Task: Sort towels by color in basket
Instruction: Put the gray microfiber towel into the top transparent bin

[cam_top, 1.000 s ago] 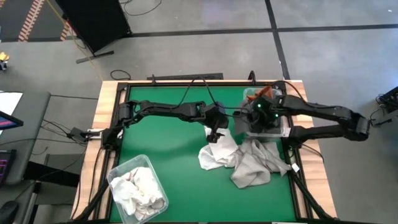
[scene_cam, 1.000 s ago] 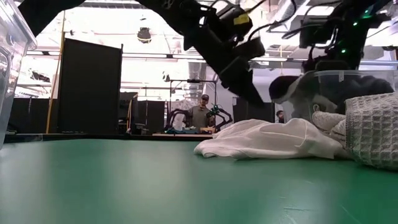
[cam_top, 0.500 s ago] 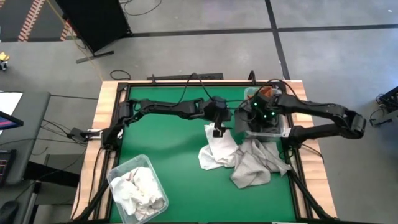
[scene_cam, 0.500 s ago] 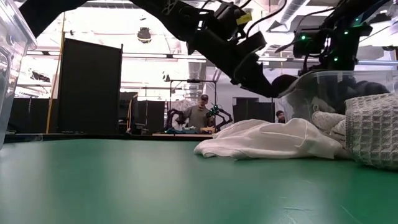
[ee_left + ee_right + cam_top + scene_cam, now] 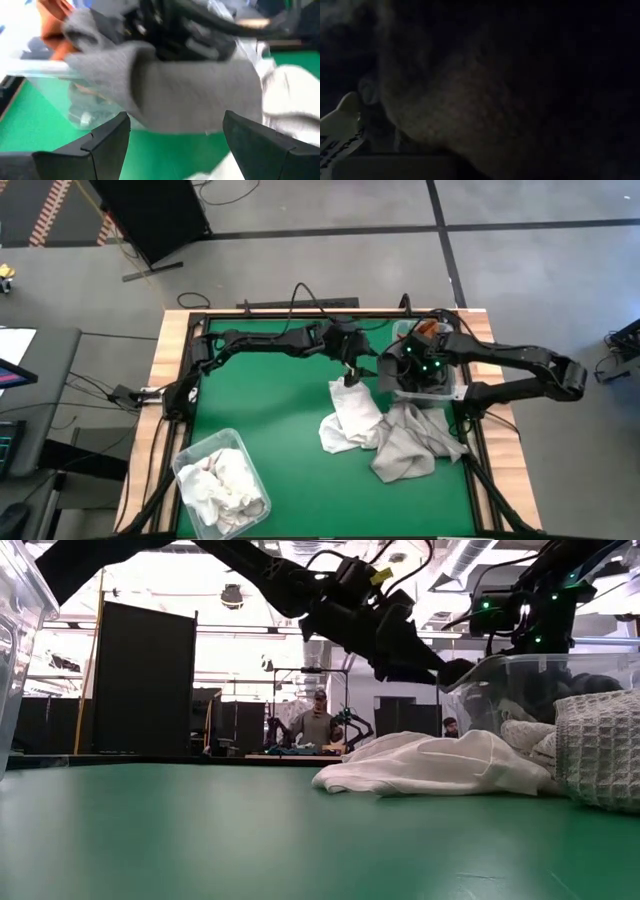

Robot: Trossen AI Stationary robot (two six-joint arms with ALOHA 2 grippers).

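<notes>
From above I see my left tool (image 5: 349,376) open and empty beside the far bin (image 5: 452,387) – the right tool (image 5: 407,372) is over it. White towels (image 5: 352,420) lie mid-table. In the right wrist camera dark grey cloth (image 5: 485,100) fills everything; that grip I cannot tell.

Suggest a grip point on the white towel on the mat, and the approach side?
Top-down on the raised fold of the white towel, toward its free edge facing the left pincer. Its other side runs under the grey towel, so pinching there would likely drag both.
</notes>
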